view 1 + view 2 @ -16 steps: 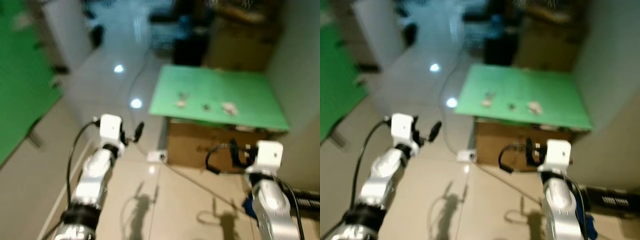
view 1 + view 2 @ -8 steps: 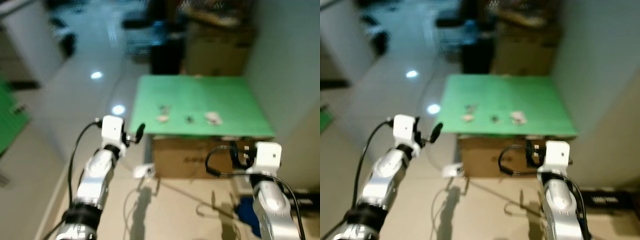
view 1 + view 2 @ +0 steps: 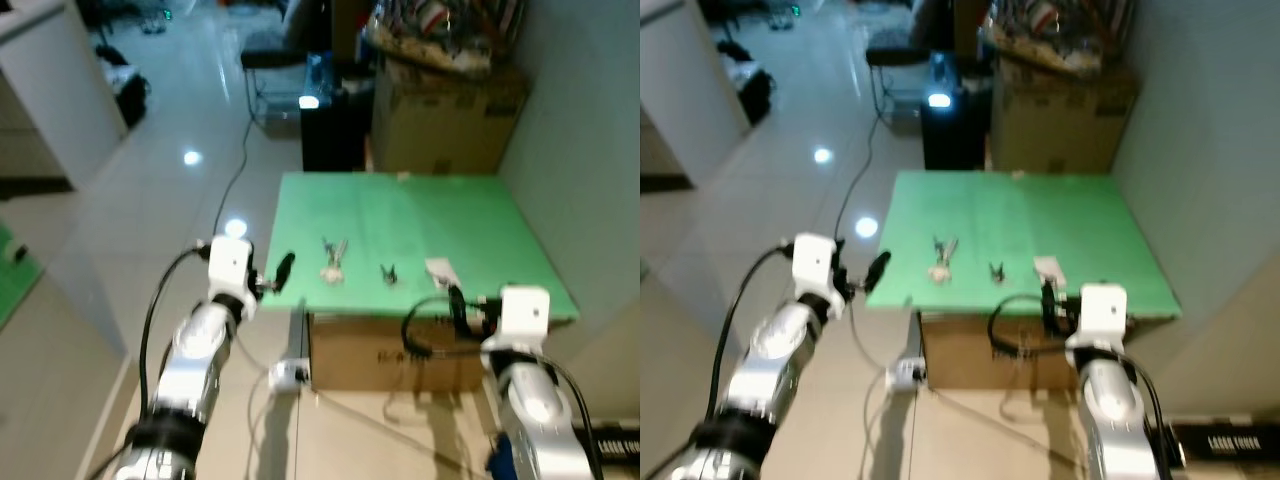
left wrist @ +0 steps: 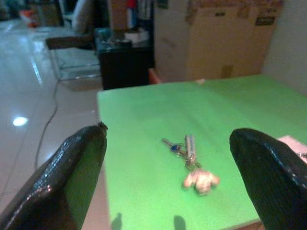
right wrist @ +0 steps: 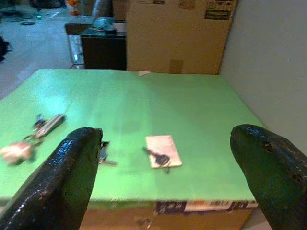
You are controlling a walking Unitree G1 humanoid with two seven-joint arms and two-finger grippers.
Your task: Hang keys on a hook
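A green table [image 3: 440, 215] stands against the wall [image 3: 590, 140] on the right, resting on a cardboard box [image 3: 395, 350]. Three small things lie near its front edge: a bunch of keys [image 3: 333, 257] with a pale fob on the left, a small dark key [image 3: 388, 272] in the middle, and a white card [image 5: 163, 150] with a dark key on it to the right. All three lie apart from one another. The left gripper [image 4: 168, 163] is raised just short of the table's front left corner, its fingers [image 4: 72, 182] spread wide and holding nothing, the keys lying between them in the wrist view. The right gripper [image 5: 168, 167] is raised at the front edge on the right, near the card, its fingers [image 5: 268, 172] likewise spread wide and holding nothing. Behind the table stand a large carton [image 3: 445, 120] heaped with things and a dark cabinet [image 3: 335, 125]. A white plug block [image 3: 287, 375] lies on the glossy floor [image 3: 170, 170] beside the box.
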